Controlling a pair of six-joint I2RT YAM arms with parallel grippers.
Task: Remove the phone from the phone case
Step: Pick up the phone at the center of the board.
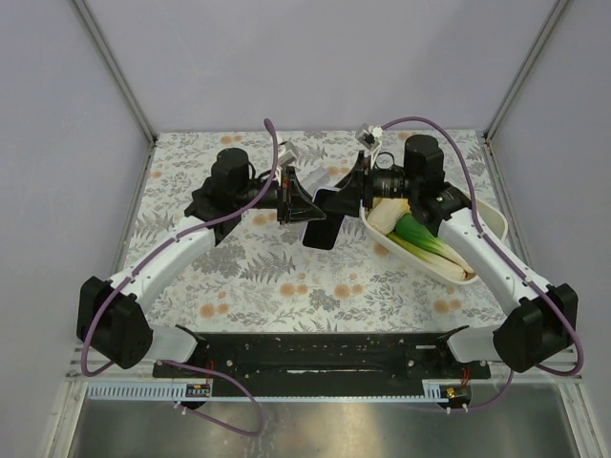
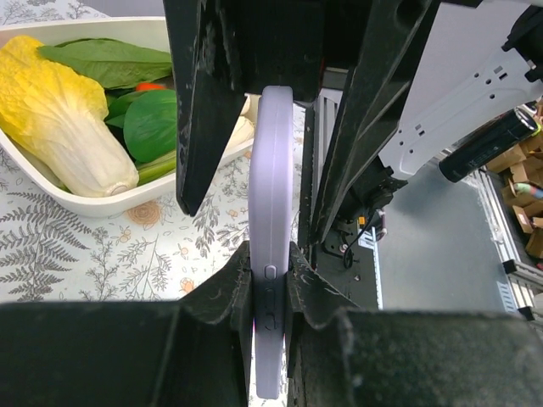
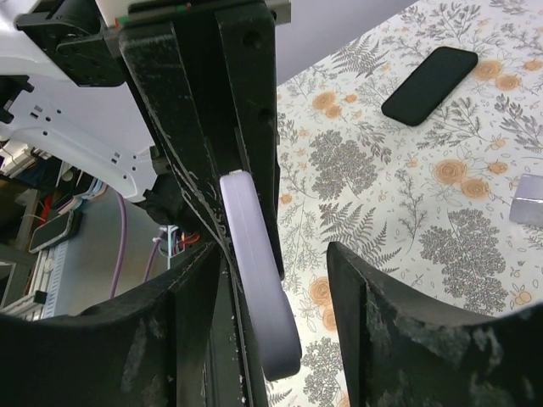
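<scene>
We see the lilac phone case (image 2: 270, 212) edge-on in the left wrist view, pinched tight in the left end effector (image 2: 270, 254). Only the right wrist view shows the black phone (image 3: 428, 85) lying flat on the floral table (image 3: 407, 170), well apart. That view also shows the right end effector (image 3: 276, 254) straddling the case with its jaws parted and a gap on one side. A white dish (image 2: 51, 182) of vegetables sits beside them.

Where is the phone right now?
The phone lies flat on the floral table, upper right in the right wrist view, apart from the lavender case.
</scene>
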